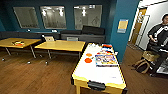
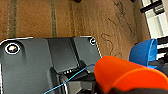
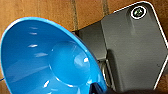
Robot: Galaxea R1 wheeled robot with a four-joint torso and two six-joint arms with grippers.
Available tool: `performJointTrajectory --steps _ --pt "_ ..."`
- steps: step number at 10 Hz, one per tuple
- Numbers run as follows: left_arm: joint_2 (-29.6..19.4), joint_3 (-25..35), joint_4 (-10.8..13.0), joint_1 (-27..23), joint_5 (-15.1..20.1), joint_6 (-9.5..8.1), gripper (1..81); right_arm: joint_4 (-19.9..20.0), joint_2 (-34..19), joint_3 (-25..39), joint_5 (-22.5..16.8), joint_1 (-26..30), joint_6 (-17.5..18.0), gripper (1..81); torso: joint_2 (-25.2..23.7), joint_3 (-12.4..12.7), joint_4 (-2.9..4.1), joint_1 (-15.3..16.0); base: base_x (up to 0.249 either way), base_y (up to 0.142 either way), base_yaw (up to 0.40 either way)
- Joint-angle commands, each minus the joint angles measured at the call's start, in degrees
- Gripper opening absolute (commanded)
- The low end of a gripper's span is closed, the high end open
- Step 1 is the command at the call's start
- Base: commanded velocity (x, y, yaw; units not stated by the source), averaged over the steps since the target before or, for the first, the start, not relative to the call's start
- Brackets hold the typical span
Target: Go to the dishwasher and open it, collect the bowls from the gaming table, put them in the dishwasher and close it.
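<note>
The gaming table (image 1: pixel 100 71) stands just ahead in the head view, long and white-topped, with a colourful game board (image 1: pixel 106 60) on it. Two orange bowls (image 1: pixel 88 60) lie on its left side, near the board. In the left wrist view my left gripper (image 2: pixel 117 90) is shut on an orange bowl (image 2: pixel 125 72) held close over the wooden floor. My right gripper (image 3: pixel 98 88) is shut on the blue bowl (image 3: pixel 45 57), whose edge (image 2: pixel 142 52) also shows beside the orange one. The dishwasher is out of view.
Two yellow-topped tables (image 1: pixel 61 45) stand to the left, with a dark sofa (image 1: pixel 82 35) behind them. A teal pillar (image 1: pixel 122 27) rises right of the gaming table. A person (image 1: pixel 160 35) stands at the far right beside bags (image 1: pixel 142 65) on the floor.
</note>
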Motion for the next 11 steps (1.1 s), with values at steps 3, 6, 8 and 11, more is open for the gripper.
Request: performJointTrajectory --steps 3,6,8,11 --pt "-0.1 -1.08 2.86 -0.81 0.68 -0.04 1.0 -0.89 -3.65 2.91 -0.9 1.56 0.07 1.0 -0.02 0.0 0.0 0.03 0.0 0.0 0.0" --pt "3.15 -6.53 4.35 -0.02 1.03 0.04 1.0 -1.07 -3.04 1.33 -0.9 2.0 0.07 1.0 -0.02 0.02 0.0 0.03 0.0 0.0 0.0" --pt "2.45 -6.98 5.49 0.86 0.76 -0.05 1.0 -0.98 -2.95 -0.87 -1.16 2.44 0.07 1.0 -0.02 0.02 0.0 0.03 0.0 0.0 0.0" --pt "0.52 -6.98 5.32 2.27 -2.48 -0.05 1.0 -0.99 -4.18 -1.84 -1.16 2.09 0.16 1.0 -0.02 0.02 0.0 0.03 0.0 0.0 0.0"
